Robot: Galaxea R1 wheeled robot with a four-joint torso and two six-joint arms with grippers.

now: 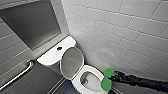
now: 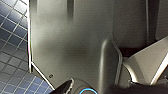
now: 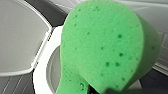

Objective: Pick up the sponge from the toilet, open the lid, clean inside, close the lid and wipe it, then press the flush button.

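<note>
right gripper (image 1: 111, 78) is clamped on the sponge (image 1: 107, 84), fingers closed at its narrow waist. the black arm comes in from the lower right of the head view. the sponge is bright green with rounded ends and is held on edge over the near-right rim of the toilet (image 1: 76, 83). i can't tell whether it touches the rim. in the right wrist view the sponge (image 3: 105, 45) is close to the lens, pitted face toward it, with the white rim and the open bowl behind it.

left gripper: can't tell if open or shut. its wrist view has a grey panel (image 2: 75, 42) and dark blue tiled floor (image 2: 11, 37) beside it.

bowl (image 1: 86, 78) is open and white inside. dark blue floor shows just left of the base.

behind the bowl the lid (image 1: 71, 60) is raised and leans back toward the tank, grey inner face toward the camera.

tank top (image 1: 51, 56) is white and flat. flush button (image 1: 59, 48) sits in its middle, small, round and dark.

metal grab bar (image 1: 18, 75) is on the left wall, near the tank. a dark recessed panel (image 1: 32, 22) is above the tank. white tiled wall (image 1: 120, 30) runs along the right.
</note>
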